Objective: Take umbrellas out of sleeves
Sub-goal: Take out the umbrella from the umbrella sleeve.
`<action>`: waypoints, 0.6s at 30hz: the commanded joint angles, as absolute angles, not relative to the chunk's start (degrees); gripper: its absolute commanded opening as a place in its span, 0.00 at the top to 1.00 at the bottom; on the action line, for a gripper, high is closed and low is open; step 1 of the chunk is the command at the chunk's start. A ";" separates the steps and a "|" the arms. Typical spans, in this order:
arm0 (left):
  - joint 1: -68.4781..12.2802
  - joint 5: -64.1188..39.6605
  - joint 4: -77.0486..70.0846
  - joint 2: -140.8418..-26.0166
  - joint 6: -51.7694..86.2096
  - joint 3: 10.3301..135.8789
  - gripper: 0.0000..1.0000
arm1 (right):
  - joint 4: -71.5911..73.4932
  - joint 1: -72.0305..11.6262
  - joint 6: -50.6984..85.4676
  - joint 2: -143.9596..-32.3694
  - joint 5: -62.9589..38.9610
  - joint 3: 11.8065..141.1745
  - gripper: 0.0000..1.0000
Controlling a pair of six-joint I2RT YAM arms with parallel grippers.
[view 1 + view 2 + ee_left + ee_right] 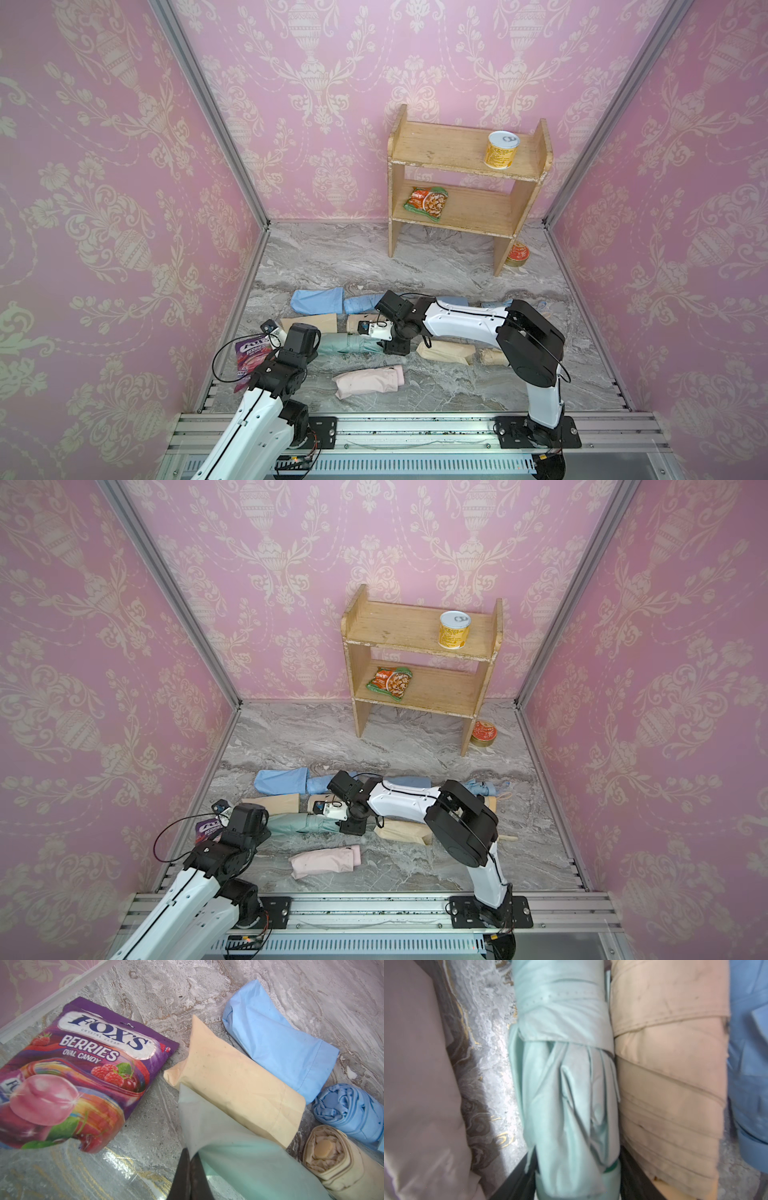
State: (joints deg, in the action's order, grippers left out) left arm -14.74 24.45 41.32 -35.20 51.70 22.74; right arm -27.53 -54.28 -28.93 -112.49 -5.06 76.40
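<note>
Centre of your bench (415, 266): the mint umbrella (564, 1084) lies flat between both arms, its pleats and wrap strap plain in the right wrist view. Your right claw (575, 1151) grasps it at the handle end, with dark fingers (517, 1178) against either side. At the other end your left claw (190, 1153) is clenched on the mint sleeve (239, 1159), pinching a fold of the smooth fabric near one end. In both top views umbrella and sleeve form one mint line from claw to claw. You cannot tell how much of the umbrella sits inside the sleeve.

Touching its far side is the cream umbrella (670, 1084), with the cream sleeve (234, 1088) lying in line off its tip. One row farther back, the blue umbrella (349, 1111) and blue sleeve (278, 1043) lie the same way. Nearer the arms' bases, a pale pink roll (368, 380) lies alone. A purple candy bag (72, 1076) lies flat beside your left claw, by the bench's left edge. At the back stands a wooden shelf (465, 183) with a yellow can (503, 149) on top, a snack packet (426, 203) on the lower board and a red tin (517, 253) by its foot.
</note>
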 commanded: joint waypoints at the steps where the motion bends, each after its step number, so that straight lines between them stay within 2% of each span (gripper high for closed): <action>1: -13.94 26.87 42.50 -35.49 49.49 24.23 0.97 | -29.36 -53.45 -30.04 -109.91 -3.67 75.15 0.50; 18: -12.27 27.25 42.45 -35.18 48.43 24.17 0.93 | -29.78 -52.04 -30.81 -107.91 -2.90 73.28 0.49</action>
